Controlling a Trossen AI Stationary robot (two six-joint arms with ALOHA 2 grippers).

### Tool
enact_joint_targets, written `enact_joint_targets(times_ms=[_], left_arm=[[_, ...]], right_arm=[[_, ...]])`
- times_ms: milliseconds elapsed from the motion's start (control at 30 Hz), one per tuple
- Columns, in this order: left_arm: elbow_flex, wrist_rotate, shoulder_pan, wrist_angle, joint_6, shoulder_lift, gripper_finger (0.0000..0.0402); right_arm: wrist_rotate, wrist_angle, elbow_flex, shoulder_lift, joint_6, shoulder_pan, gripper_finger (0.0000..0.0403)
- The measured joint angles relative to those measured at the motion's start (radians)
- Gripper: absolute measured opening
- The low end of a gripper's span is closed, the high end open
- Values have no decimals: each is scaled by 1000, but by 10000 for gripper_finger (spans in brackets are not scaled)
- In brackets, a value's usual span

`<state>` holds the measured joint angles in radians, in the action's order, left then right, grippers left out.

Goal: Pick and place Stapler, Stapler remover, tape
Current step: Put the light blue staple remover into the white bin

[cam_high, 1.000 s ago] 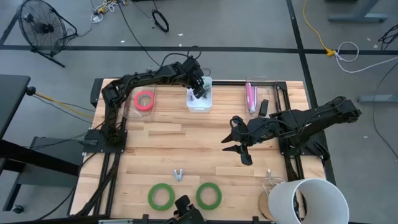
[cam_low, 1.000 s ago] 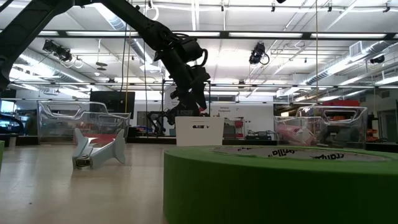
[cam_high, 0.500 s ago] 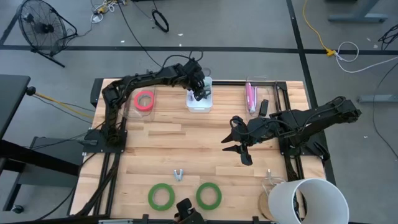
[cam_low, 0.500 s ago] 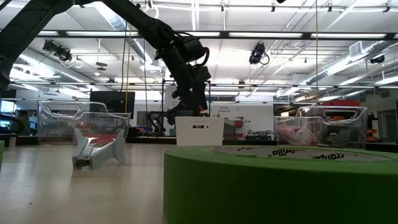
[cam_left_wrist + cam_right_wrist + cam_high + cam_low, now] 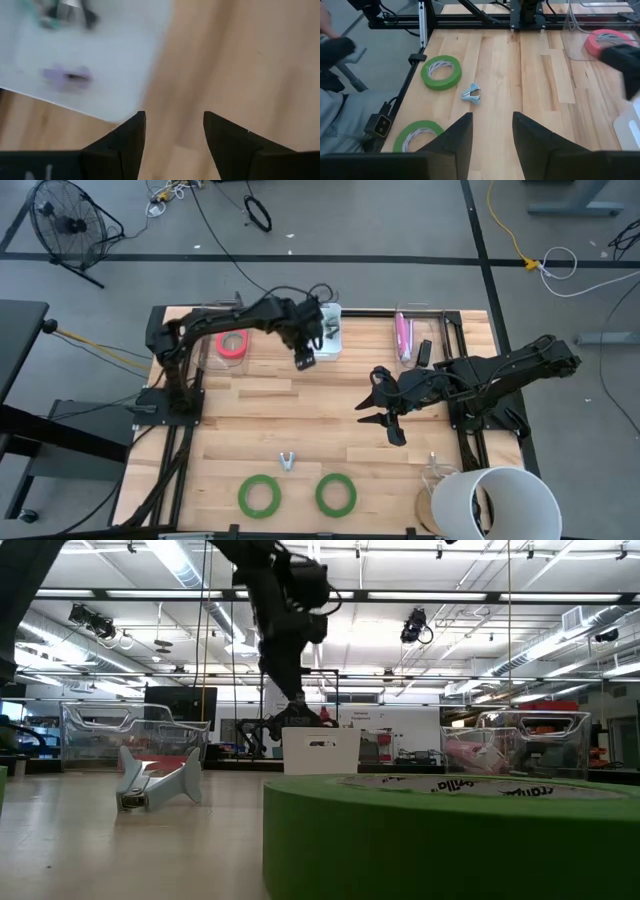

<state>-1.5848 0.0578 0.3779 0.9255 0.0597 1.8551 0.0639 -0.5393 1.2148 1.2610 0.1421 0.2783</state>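
left gripper [image 5: 303, 360] open and empty just beside the clear plastic bin [image 5: 327, 340]; risk: clipping its wall while swinging toward the small silver staple remover [image 5: 288, 461].

A green tape roll [image 5: 450, 840] fills the near foreground; behind it stands a white box [image 5: 321, 751]; the left gripper [image 5: 297, 718] hangs above it; a stapler remover [image 5: 158, 780] lies nearby.

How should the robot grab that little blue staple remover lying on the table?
The staple remover lies flat on the bare wood, apart from the two green tape rolls, so coming straight down from above looks best. It is V-shaped, so a gripper would probably do well to close across its narrower joined end, pinching the two sides, rather than over the spread tips.
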Motion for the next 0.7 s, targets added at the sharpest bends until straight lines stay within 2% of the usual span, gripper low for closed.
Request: enact_joint_targets(times_ms=[433,700], left_arm=[[0,-3,-328,140,-113,-74,204],[8,-103,-550,240,-232,-72,204]], right_arm=[[0,6,0,0,1,0,137],[0,7,0,0,-8,0,137]])
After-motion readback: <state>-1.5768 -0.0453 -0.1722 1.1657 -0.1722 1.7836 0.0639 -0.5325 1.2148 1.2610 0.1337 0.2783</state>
